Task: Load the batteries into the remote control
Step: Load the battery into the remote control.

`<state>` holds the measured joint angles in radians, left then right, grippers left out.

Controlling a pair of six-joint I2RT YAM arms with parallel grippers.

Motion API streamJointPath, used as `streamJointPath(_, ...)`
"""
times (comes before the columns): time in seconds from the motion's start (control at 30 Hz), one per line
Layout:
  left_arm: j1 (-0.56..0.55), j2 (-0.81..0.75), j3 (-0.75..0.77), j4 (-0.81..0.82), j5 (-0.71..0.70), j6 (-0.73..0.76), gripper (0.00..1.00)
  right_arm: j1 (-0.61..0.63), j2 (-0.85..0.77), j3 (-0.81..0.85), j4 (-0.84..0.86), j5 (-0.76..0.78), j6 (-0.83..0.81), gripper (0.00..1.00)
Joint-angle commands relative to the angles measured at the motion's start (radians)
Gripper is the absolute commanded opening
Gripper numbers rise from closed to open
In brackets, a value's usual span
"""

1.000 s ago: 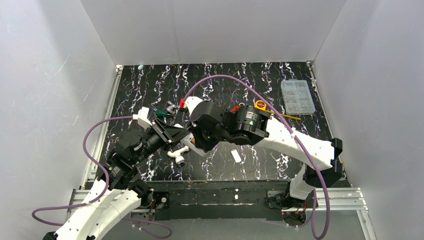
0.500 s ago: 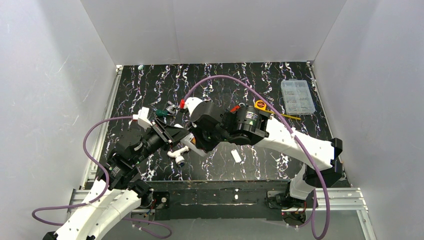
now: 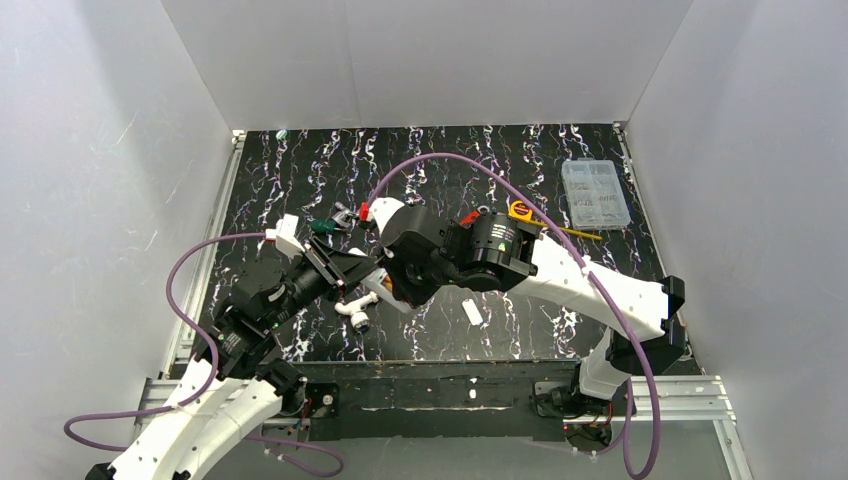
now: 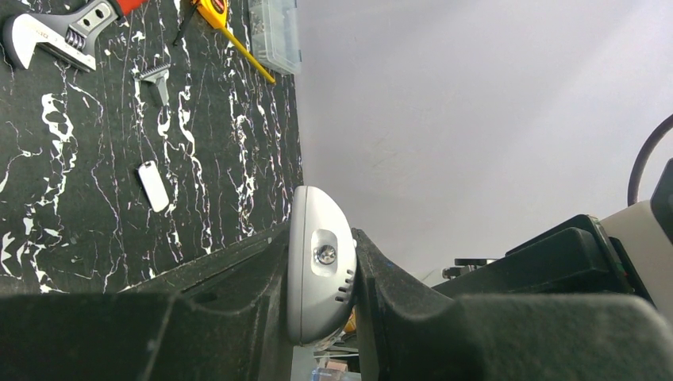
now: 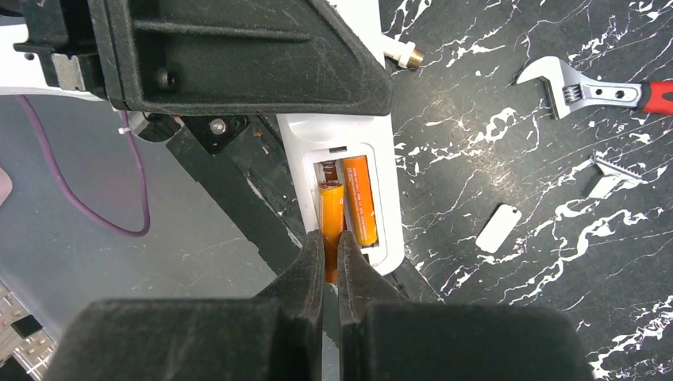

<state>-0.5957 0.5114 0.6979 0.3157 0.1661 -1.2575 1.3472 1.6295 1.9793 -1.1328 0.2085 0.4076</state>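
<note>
Glossy orange batteries (image 5: 359, 198) in the smooth white-plastic remote control (image 5: 341, 151).

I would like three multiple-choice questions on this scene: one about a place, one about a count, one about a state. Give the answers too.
1. Where does the small white cover lie?
A. on the table, apart from the remote control
B. closed over the recess
C. in the right gripper

2. How many orange batteries show at the remote control's recess?
A. one
B. two
C. four

3. What state is the right gripper in?
A. open
B. shut on the cover
C. shut on a battery

Answers:
1 A: the cover rests flat on the table, to one side of the remote control.
2 B: one lies in the recess, the other beside it.
3 C: its fingers pinch that second battery's end.
</note>
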Motion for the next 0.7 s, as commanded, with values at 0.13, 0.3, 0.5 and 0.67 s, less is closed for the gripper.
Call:
streamJointPath(0.13,0.004,-0.008,0.002,0.067,-0.006,-0.003,0.0,0.009,-0.026,-0.01,-0.041,0.045,-0.013,0.06)
streamJointPath(0.3,0.004,-0.005,0.0,0.073,-0.006,-0.006,0.0,0.009,-0.023,-0.013,-0.037,0.045,-0.016,0.08)
streamJointPath(0.5,0.004,0.003,0.001,0.083,0.001,-0.017,0.0,0.009,-0.01,0.002,-0.025,0.058,-0.026,0.12)
streamJointPath(0.67,0.004,0.004,-0.013,0.107,0.012,-0.047,0.0,0.009,-0.01,0.011,-0.01,0.074,-0.041,0.13)
